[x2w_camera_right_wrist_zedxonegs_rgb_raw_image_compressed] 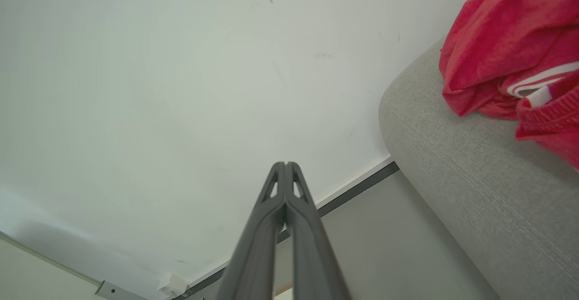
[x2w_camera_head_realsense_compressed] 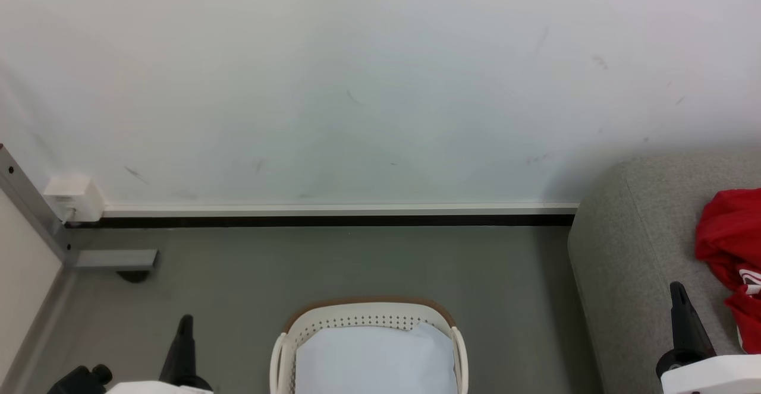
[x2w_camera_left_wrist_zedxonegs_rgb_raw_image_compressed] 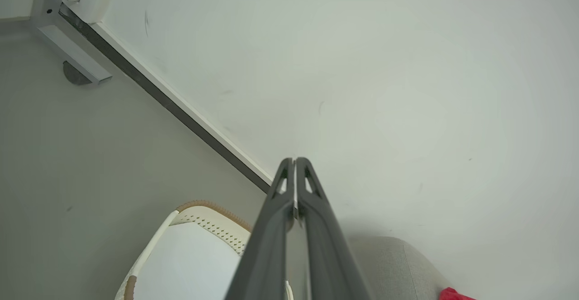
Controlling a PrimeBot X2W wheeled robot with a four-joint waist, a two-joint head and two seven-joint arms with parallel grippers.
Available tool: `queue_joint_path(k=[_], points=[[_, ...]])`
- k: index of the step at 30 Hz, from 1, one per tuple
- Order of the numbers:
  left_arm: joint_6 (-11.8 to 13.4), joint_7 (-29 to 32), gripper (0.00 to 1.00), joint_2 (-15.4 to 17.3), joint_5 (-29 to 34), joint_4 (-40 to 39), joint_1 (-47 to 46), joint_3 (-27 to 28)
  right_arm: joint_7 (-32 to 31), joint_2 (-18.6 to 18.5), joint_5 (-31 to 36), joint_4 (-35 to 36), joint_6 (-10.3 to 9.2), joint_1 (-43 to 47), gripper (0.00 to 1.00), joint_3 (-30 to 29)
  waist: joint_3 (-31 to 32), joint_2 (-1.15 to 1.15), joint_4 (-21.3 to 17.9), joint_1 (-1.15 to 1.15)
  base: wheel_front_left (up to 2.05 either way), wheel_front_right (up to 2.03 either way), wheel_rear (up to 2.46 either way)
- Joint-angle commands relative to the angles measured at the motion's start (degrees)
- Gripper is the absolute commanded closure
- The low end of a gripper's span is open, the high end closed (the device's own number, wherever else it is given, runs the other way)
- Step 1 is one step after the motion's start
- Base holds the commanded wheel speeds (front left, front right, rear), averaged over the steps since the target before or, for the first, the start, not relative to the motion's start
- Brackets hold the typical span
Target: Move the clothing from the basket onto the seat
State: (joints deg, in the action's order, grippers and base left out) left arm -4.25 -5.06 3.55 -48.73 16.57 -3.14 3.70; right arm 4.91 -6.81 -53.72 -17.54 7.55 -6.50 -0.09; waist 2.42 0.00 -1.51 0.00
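Seemingly the carrying step is done, or nearly so. The bright red soft clothing with thin white stripes (x2w_camera_head_realsense_compressed: 732,245) lies crumpled on the large grey woven-fabric sofa (x2w_camera_head_realsense_compressed: 630,251) at the head view's right edge. It is well apart from the oval cream-white perforated plastic basket with a brown rim (x2w_camera_head_realsense_compressed: 368,303), which stands on the smooth grey-green floor (x2w_camera_head_realsense_compressed: 357,257) before the pale wall (x2w_camera_head_realsense_compressed: 357,85). A plain white sheet (x2w_camera_head_realsense_compressed: 374,352) lies in the basket with no red on top. The basket's nearer part is cut off, so I cannot tell whether a garment hides there or under the sheet.

The left gripper (x2w_camera_left_wrist_zedxonegs_rgb_raw_image_compressed: 295,163) has its two long dark fingers (x2w_camera_left_wrist_zedxonegs_rgb_raw_image_compressed: 267,236) pressed together, holding nothing, and is raised beside the basket. The right gripper (x2w_camera_right_wrist_zedxonegs_rgb_raw_image_compressed: 285,165) is likewise closed and empty, near the sofa's rounded edge and clear of the clothing.

The next move, I judge, calls for a look at the basket's hidden part. If red fabric remains, one gripper must spread its fingers, go down past the rim and pinch a fold, leaving the sheet behind.
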Motion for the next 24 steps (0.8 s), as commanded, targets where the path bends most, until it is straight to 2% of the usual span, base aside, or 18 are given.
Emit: queue_joint_path(k=[1,24], points=[[-0.32,0.3,1.0,0.14,-1.82,-0.78,-1.45,0.38,-0.31,0.01,-1.22,1.0,-0.03,-0.45,1.0,-0.42,-0.02,0.0,0.01,0.0,0.0,0.0,0.0],[-1.42,4.36,1.0,-0.09,-16.65,-1.52,-2.15,1.29,-4.35,1.38,-14.46,2.01,-0.06,-0.18,1.0,-2.65,-0.73,0.0,0.42,0.0,0.0,0.0,0.0]])
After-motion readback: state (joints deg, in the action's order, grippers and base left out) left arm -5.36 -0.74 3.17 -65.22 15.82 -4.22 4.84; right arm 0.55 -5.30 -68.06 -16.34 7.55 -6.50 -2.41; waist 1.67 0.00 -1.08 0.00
